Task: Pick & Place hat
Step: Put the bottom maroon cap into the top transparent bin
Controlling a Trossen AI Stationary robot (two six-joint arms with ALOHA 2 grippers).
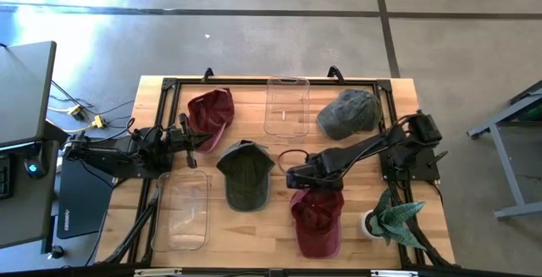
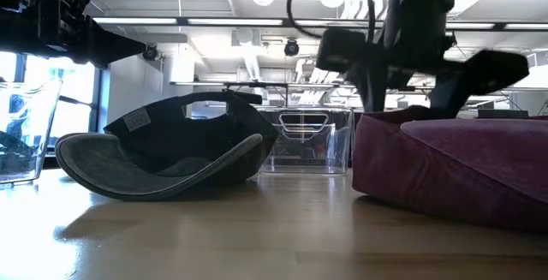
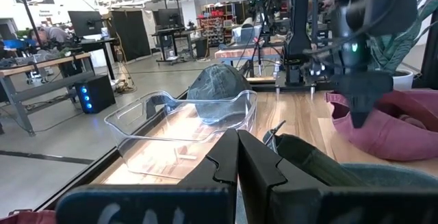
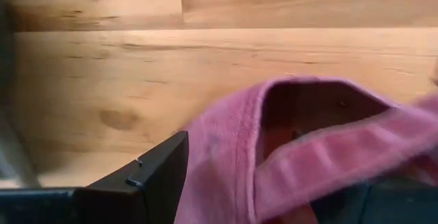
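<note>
Two fingers of the right end effector [image 1: 298, 178] stand apart straddling the maroon cap's [image 1: 318, 218] rim, directly below; cap stretches toward the tabletop's [image 1: 406, 141] near edge.

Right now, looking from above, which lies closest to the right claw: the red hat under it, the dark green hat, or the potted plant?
From the right gripper:
1. Red hat, directly beneath it, near the front edge.
2. Dark green hat, beside it at the table's middle.
3. Potted plant, at the right front corner.
</note>
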